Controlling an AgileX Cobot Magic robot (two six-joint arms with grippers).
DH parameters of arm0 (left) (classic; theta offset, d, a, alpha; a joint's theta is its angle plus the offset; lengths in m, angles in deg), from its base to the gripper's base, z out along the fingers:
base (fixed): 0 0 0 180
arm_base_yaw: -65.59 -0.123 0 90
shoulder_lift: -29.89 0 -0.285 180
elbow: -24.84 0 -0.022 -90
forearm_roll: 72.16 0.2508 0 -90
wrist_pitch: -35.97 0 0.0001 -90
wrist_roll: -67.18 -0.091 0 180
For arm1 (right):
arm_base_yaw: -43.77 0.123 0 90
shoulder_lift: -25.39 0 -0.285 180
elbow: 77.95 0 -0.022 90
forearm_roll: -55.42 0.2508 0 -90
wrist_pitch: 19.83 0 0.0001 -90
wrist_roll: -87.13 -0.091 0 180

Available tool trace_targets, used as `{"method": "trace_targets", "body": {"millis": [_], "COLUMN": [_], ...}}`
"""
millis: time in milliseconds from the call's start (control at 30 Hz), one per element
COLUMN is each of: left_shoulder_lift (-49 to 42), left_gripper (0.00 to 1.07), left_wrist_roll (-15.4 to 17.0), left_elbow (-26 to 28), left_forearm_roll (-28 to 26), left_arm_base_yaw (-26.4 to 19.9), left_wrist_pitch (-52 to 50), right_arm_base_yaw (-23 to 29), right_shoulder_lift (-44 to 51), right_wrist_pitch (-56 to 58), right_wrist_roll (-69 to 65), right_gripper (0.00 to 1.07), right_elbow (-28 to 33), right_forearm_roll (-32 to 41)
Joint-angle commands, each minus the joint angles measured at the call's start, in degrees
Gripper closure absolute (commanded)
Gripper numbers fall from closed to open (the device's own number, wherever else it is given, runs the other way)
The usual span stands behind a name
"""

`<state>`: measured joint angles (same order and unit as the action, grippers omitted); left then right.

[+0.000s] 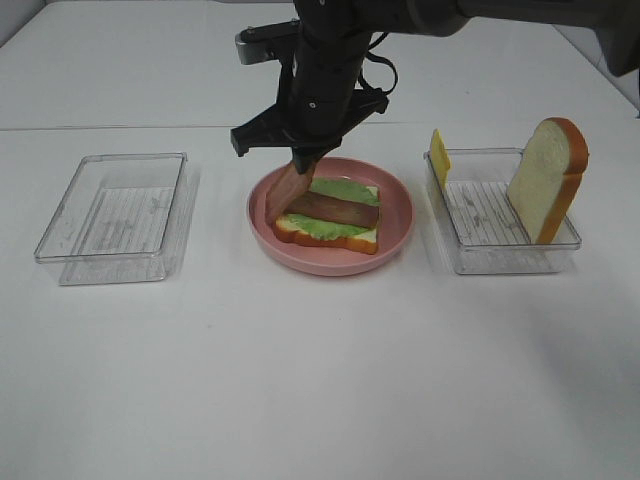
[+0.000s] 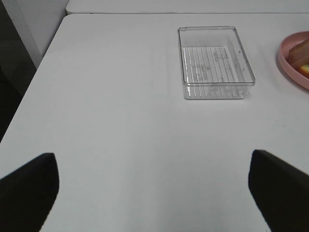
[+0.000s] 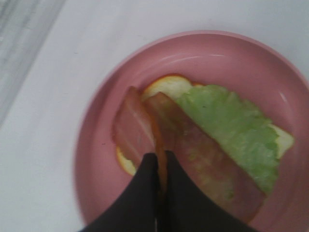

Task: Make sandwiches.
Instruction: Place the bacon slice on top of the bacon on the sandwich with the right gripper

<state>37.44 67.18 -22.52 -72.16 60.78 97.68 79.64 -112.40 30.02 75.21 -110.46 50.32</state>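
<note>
Sandwich (image 1: pixel 328 228) is half built on the pink plate (image 1: pixel 330 266), which stands about midway between the left and right edges of the white desk (image 1: pixel 320 380). It has a bottom bread slice (image 1: pixel 300 232), a green lettuce leaf (image 1: pixel 345 229) on it, and one flat bacon strip (image 1: pixel 335 207) lying across the leaf. The right gripper (image 1: pixel 305 160) is closed on a second bacon strip (image 1: pixel 286 192). This strip hangs tilted, and its lower end touches the left end of the sandwich, just beside the flat strip.

Toward the right edge, a clear tray (image 1: pixel 500 262) holds an upright bread slice (image 1: pixel 548 180) and a yellow cheese square (image 1: pixel 439 157) leaning at its wall. Toward the left edge stands another clear tray (image 1: pixel 110 215). The left gripper (image 2: pixel 154 188) is over the bare desk near that tray, jaws wide apart, holding nothing.
</note>
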Motion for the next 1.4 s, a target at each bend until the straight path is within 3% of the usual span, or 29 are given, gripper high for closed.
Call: {"method": "trace_targets", "body": {"millis": [33,333,567,667,700,733,767,800,833,867,1167,1400], "left_shoulder_lift": [-1.0,-1.0,-1.0,-1.0,-1.0,-1.0,-1.0,-1.0,-1.0,-1.0,-1.0,-1.0], "left_gripper": [0.06,0.06,0.06,0.06,0.06,0.06,0.06,0.06,0.06,0.06,0.06,0.06], "left_wrist_roll": [0.3,0.3,0.3,0.3,0.3,0.3,0.3,0.3,0.3,0.3,0.3,0.3], "left_elbow": [-0.1,-0.1,-0.1,-0.1,-0.1,-0.1,-0.1,-0.1,-0.1,-0.1,-0.1,-0.1], "left_forearm_roll": [-0.4,-0.4,-0.4,-0.4,-0.4,-0.4,-0.4,-0.4,-0.4,-0.4,-0.4,-0.4], "left_arm_base_yaw": [-0.2,-0.2,-0.2,-0.2,-0.2,-0.2,-0.2,-0.2,-0.2,-0.2,-0.2,-0.2], "left_wrist_pitch": [-0.2,-0.2,-0.2,-0.2,-0.2,-0.2,-0.2,-0.2,-0.2,-0.2,-0.2,-0.2], "right_arm_base_yaw": [-0.3,-0.3,-0.3,-0.3,-0.3,-0.3,-0.3,-0.3,-0.3,-0.2,-0.2,-0.2], "right_shoulder_lift": [-0.7,-3.6,-4.8,-4.9,-4.9,-4.9,-4.9,-4.8,-4.8,-4.5,-1.3,-1.0], "right_wrist_pitch": [0.8,4.6,4.9,4.2,3.9,3.9,3.8,3.8,3.8,3.8,6.2,18.0], "right_wrist_roll": [-2.0,-2.0,-1.8,-1.8,-1.8,-1.8,-1.8,-1.8,-1.8,-1.6,-1.1,4.4], "right_gripper": [1.07,1.07,1.07,1.0,0.81,0.81,0.49,0.35,0.35,0.08,0.09,0.09], "right_elbow": [-0.5,-0.5,-0.5,-0.5,-0.5,-0.5,-0.5,-0.5,-0.5,-0.5,-2.6,-14.1], "right_forearm_roll": [-5.5,-13.6,-13.8,-13.8,-13.8,-13.8,-13.8,-13.9,-13.9,-14.0,-14.0,-13.6]}}
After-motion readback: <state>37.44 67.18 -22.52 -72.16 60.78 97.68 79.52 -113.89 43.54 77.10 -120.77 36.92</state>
